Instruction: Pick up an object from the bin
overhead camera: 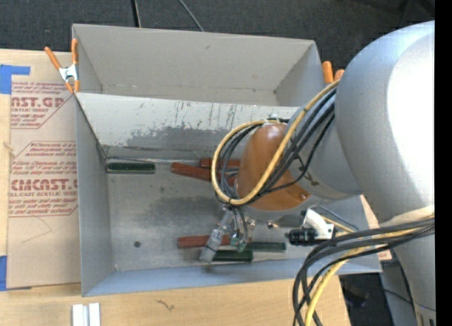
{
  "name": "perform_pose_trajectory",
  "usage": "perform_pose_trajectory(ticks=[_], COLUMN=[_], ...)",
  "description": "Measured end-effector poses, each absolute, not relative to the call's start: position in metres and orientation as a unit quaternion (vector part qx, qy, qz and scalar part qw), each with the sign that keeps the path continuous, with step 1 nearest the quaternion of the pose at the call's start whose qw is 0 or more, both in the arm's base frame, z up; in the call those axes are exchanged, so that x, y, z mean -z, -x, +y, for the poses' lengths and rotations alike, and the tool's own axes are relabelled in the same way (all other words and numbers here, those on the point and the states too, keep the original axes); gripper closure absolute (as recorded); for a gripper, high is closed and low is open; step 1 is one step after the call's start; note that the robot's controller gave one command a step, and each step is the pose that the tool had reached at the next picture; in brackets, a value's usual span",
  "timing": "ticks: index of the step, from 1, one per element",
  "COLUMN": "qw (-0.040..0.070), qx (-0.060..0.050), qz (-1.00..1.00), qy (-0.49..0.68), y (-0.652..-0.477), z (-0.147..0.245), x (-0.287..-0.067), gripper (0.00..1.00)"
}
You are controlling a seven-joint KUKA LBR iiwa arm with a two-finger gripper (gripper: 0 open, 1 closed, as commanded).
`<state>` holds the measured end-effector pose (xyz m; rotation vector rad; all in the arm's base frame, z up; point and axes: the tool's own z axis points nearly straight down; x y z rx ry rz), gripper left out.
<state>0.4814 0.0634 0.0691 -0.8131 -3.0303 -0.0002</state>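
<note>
**Gripper low over three flat sticks at the near wall of the bin**

Camera view: the robot's gripper [230, 238] hangs low in the grey metal bin [127, 254], close to its near wall, below an orange wrist cover and looped cables. Whether it is released or clenched cannot be told, and nothing can be seen held in it.

Three things lie at its tip. A flat red-brown stick [192, 242] runs out to the gripper's left, its nearer end touching or just beside the tip. A flat dark green stick [263, 247] lies just beneath the gripper and another runs out to its right. All have their long axis along the near wall, so a grasp would likely need to close across that line.

Well beyond the gripper, by the far wall, lie two more red-brown sticks, close together, and, further left, a third dark green stick [131, 167], apart from them.
</note>
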Motion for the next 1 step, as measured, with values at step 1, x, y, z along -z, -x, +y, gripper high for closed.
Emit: perform_pose_trajectory(ticks=[1], qw=[0.001], qx=[0.0], qz=[-0.966], qy=[0.259], y=[-0.4812], z=[0.0639], x=[-0.069], gripper=[0.0])
